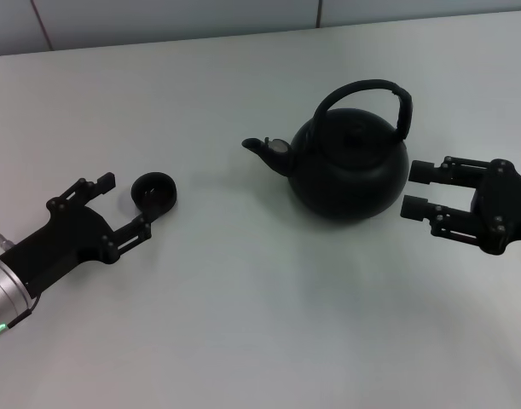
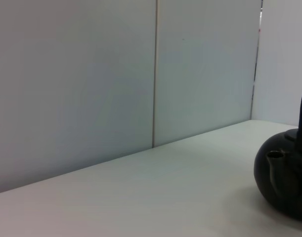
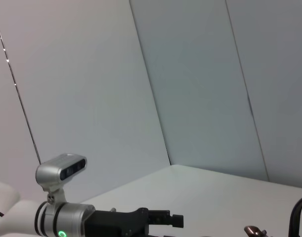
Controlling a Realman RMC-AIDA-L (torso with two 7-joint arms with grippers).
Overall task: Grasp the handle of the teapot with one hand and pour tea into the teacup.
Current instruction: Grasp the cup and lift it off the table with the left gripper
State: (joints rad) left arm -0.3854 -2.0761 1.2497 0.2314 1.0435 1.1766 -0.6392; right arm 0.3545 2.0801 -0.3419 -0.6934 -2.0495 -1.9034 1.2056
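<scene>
The matte-black teapot (image 1: 350,166) stands right of centre on the white table, spout (image 1: 264,149) pointing left. Its arched handle (image 1: 367,88) stands upright over the lid, the thicker side to the right. The tiny black teacup (image 1: 154,191) sits to the left. My left gripper (image 1: 126,203) is open, low on the table, with the cup just past its fingertips. My right gripper (image 1: 413,190) is open, close beside the teapot's right side at handle height. The left wrist view shows the teapot (image 2: 284,182) and its spout. The right wrist view shows the handle's edge (image 3: 296,217).
A pale panelled wall (image 1: 243,21) runs along the table's far edge. The left arm (image 3: 91,217) with its green light shows across the table in the right wrist view. Bare white table (image 1: 269,324) lies in front of the teapot and cup.
</scene>
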